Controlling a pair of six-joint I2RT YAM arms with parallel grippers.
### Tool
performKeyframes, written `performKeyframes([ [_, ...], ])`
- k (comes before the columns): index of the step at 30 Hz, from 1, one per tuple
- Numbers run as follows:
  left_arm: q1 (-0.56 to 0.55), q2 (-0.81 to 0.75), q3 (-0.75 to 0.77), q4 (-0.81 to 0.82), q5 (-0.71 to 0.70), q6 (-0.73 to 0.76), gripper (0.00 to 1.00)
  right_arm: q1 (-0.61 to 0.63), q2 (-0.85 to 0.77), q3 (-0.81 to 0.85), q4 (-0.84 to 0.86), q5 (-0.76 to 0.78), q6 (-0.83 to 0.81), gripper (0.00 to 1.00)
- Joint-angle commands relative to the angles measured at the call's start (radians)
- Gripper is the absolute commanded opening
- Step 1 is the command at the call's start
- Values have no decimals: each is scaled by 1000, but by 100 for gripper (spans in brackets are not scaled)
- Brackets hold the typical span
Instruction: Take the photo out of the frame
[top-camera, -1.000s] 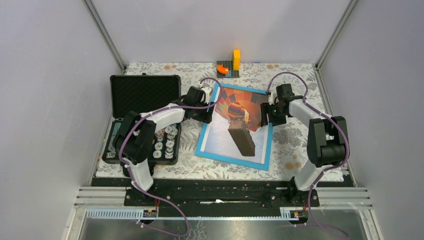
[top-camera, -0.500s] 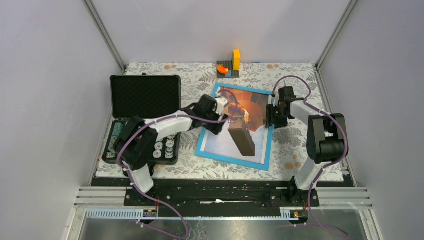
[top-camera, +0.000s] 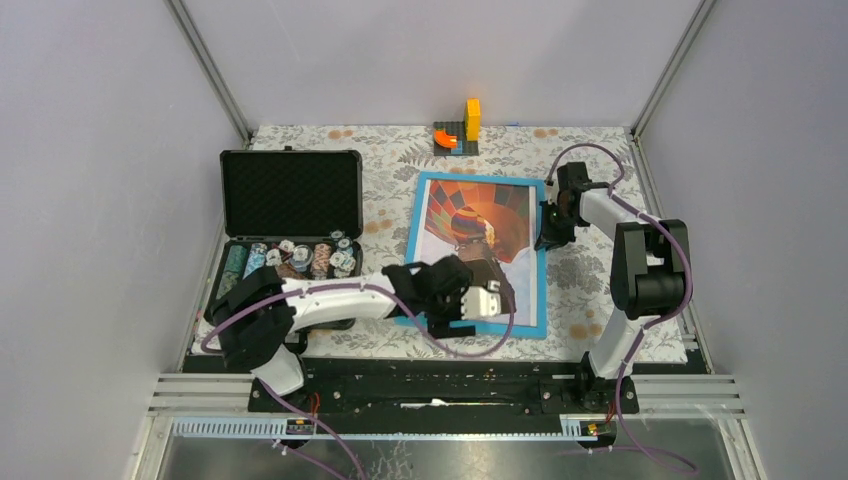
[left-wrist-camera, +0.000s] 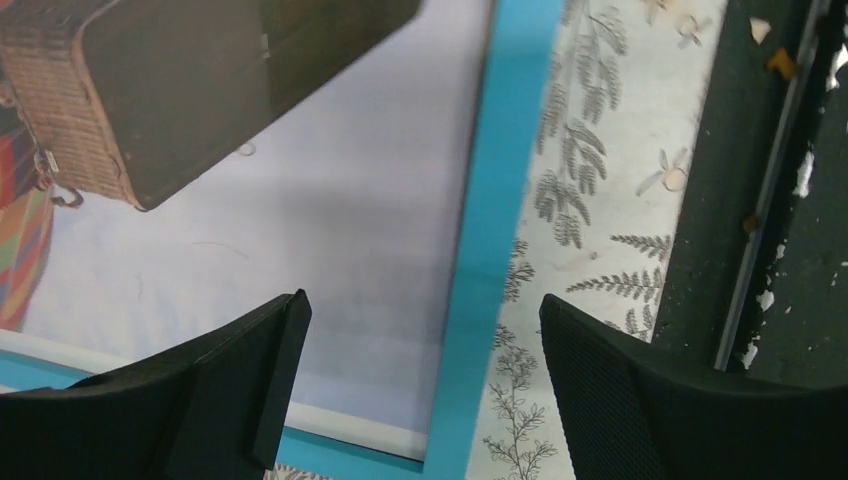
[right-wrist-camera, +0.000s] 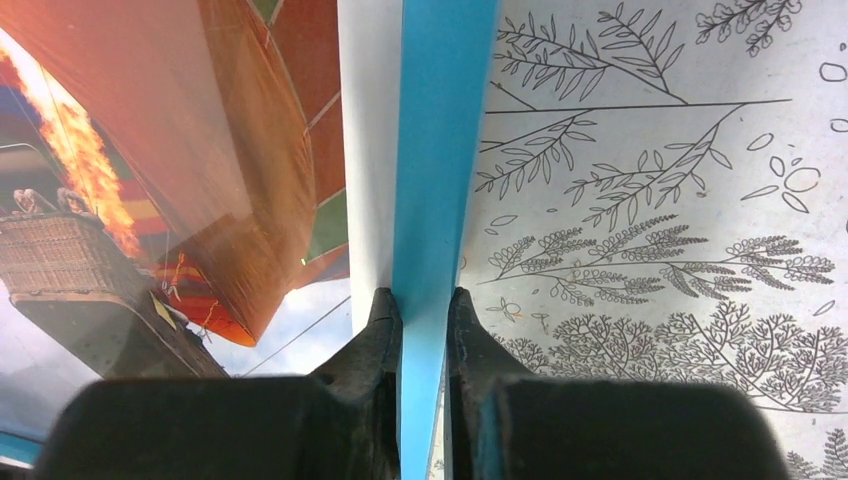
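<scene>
The frame (right-wrist-camera: 440, 150) lies flat at the middle of the table (top-camera: 380, 170), with the photo (top-camera: 470, 215) face up inside it. The right gripper (right-wrist-camera: 424, 310) pinches the frame's blue border at 3 o'clock. The left gripper (left-wrist-camera: 422, 305), fingers spread wide, hangs over the frame's 7 o'clock corner, gripping nothing.
</scene>
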Motion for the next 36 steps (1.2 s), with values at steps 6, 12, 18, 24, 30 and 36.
performKeyframes([
  [6, -242, 5, -32, 200, -429, 70, 93, 7, -56, 89, -98, -47, 59, 0],
  [12, -350, 100, -4, 309, -574, 51, 95, 8, -81, 121, -132, -85, 76, 0],
  [18, -420, 175, -10, 419, -711, 67, 94, 8, -102, 142, -154, -131, 92, 0],
  [24, -445, 259, -20, 587, -879, 91, 89, 8, -123, 160, -181, -168, 108, 0],
  [30, -489, 318, -73, 729, -968, 191, 77, 7, -149, 150, -183, -198, 116, 0],
  [36, -497, 336, -60, 772, -1019, 199, 38, 5, -167, 118, -175, -254, 109, 20],
])
